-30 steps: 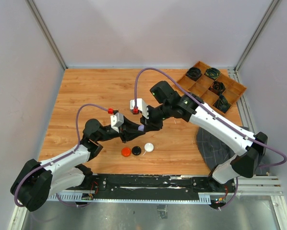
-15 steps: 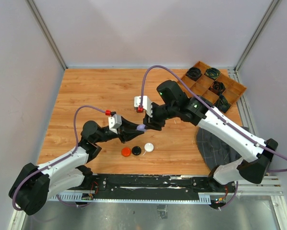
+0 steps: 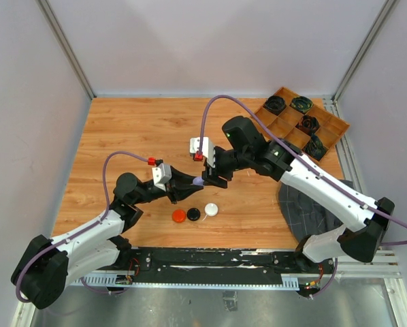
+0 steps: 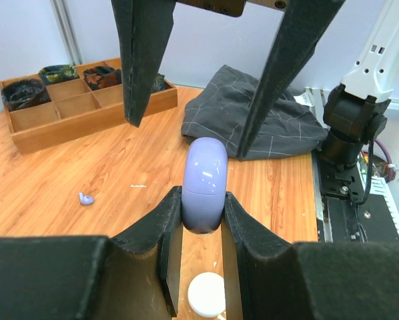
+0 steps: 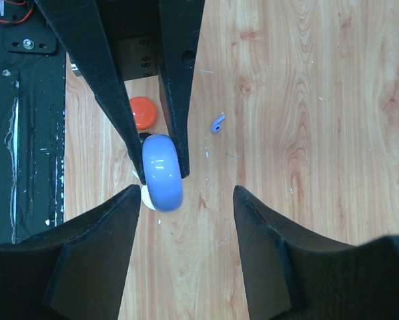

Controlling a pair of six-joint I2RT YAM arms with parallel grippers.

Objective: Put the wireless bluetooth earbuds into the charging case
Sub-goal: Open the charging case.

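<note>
Wooden table (image 3: 135, 136): left gripper (image 3: 190, 182) pinches the pale purple charging case (image 4: 204, 180), apparently closed. The right gripper (image 5: 186, 200), jaws spread, has drawn up slightly from it. A purple earbud (image 5: 217, 123) lies loose nearby on the far side, uninserted.

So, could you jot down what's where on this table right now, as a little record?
left gripper: shut on the purple case, held above the table
case lid: looks closed
right gripper: open, poised at the case
earbud: one purple bud, loose on the wood, apart from both grippers
pucks: red, black, white, in a row near the arms
tray: far right corner, black coiled bundles in its compartments
cloth: grey, crumpled, at the right edge
</note>
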